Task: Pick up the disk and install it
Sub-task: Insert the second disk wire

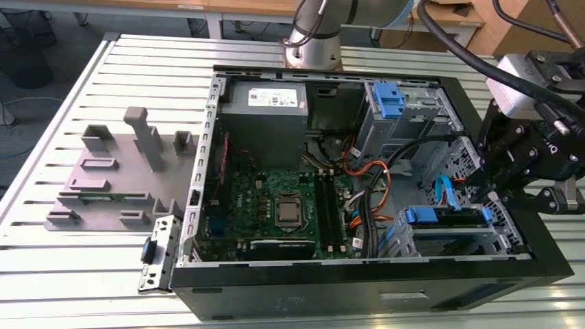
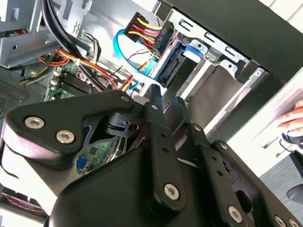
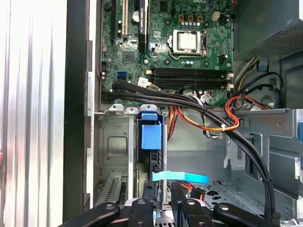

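The disk [image 1: 445,216] sits in the drive cage at the corner of the open computer case on the exterior view's right, with its blue carrier rails showing along the top. In the first wrist view the disk [image 3: 152,163] is edge-on under a blue carrier tab. My gripper [image 1: 494,199] hangs over the case's right wall, just beside and above that cage. In both wrist views my gripper [image 3: 163,201] [image 2: 166,97] is close to the end of the disk [image 2: 169,68]. I cannot tell whether it touches.
A blue data cable [image 3: 180,177] and a black cable bundle [image 3: 189,101] cross near the cage. The grey power-supply box [image 1: 265,99], a bare blue bracket [image 1: 388,103] and the motherboard [image 1: 283,205] fill the case. A grey fixture [image 1: 119,178] stands on the slatted table. A person's hand [image 2: 293,118] is nearby.
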Action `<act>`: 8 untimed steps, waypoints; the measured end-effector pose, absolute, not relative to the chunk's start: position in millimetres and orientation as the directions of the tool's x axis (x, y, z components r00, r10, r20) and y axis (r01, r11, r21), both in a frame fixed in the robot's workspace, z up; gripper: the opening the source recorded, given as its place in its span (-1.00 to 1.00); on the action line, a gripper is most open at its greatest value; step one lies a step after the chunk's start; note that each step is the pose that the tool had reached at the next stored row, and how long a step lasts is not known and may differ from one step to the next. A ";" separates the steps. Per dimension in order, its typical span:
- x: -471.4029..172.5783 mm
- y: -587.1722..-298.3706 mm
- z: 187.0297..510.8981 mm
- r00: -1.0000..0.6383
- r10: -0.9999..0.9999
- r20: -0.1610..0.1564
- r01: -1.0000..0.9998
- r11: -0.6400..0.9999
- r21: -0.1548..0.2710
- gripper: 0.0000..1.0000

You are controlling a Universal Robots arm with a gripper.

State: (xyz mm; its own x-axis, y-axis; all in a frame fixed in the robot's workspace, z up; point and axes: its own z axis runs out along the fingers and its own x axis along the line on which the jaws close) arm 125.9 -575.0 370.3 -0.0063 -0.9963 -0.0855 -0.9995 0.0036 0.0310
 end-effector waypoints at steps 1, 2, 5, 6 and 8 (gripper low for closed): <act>125.9 -575.0 370.3 -0.006 -0.996 -0.086 -1.000 0.004 0.031 -0.40; 125.9 -575.0 370.3 -0.006 -0.996 -0.086 -1.000 0.004 0.031 -0.40; 125.9 -574.9 370.6 -0.006 -0.996 -0.085 -1.000 0.004 0.031 -0.40; 125.9 -574.7 370.6 -0.006 -0.996 -0.085 -1.000 0.004 0.031 -0.40; 125.9 -573.8 370.6 -0.006 -0.996 -0.085 -1.000 0.004 0.031 -0.40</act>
